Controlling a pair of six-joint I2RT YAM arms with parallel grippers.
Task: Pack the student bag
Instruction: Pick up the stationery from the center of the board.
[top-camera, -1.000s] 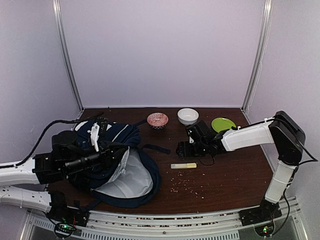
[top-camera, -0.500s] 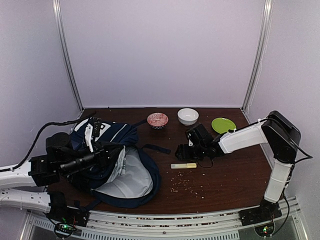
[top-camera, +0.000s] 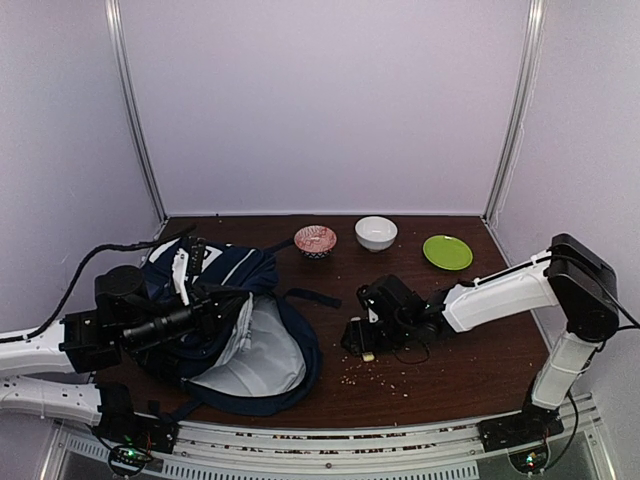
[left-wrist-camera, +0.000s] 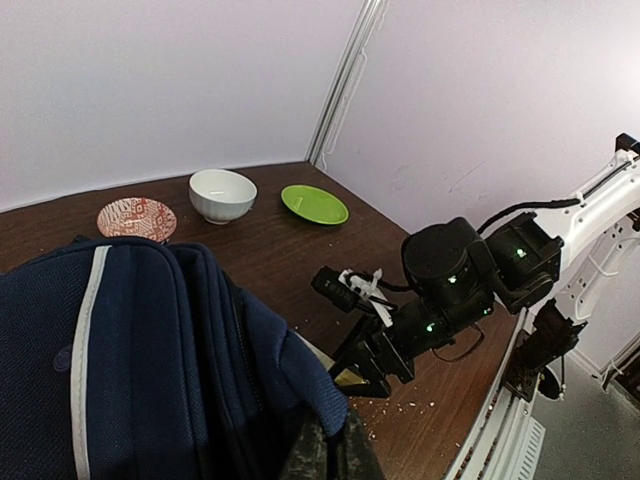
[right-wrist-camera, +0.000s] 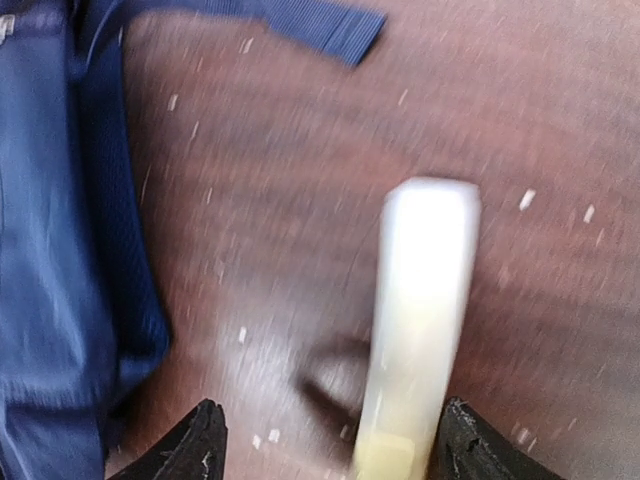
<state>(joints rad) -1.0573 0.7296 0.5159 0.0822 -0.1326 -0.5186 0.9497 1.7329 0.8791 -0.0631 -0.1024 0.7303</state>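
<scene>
The navy student bag (top-camera: 235, 268) lies at the left of the table, its mouth open and the grey lining (top-camera: 262, 358) showing. My left gripper (top-camera: 236, 306) is shut on the rim of the bag's opening; in the left wrist view its fingers (left-wrist-camera: 335, 452) pinch the navy fabric (left-wrist-camera: 150, 350). A pale yellow stick (right-wrist-camera: 420, 310) lies on the table. My right gripper (right-wrist-camera: 335, 445) is open, low over the stick, which sits between the fingertips close to the right one. In the top view the right gripper (top-camera: 362, 345) hides most of the stick (top-camera: 368, 354).
A red patterned bowl (top-camera: 315, 240), a white bowl (top-camera: 376, 232) and a green plate (top-camera: 447, 251) stand along the back. Crumbs (top-camera: 385, 375) are scattered on the wood near the stick. A loose bag strap (right-wrist-camera: 300, 20) lies just beyond the stick.
My right gripper has moved forward and left from behind the stick to over it, open. My left arm shifted slightly left with the bag's rim, then held still.
</scene>
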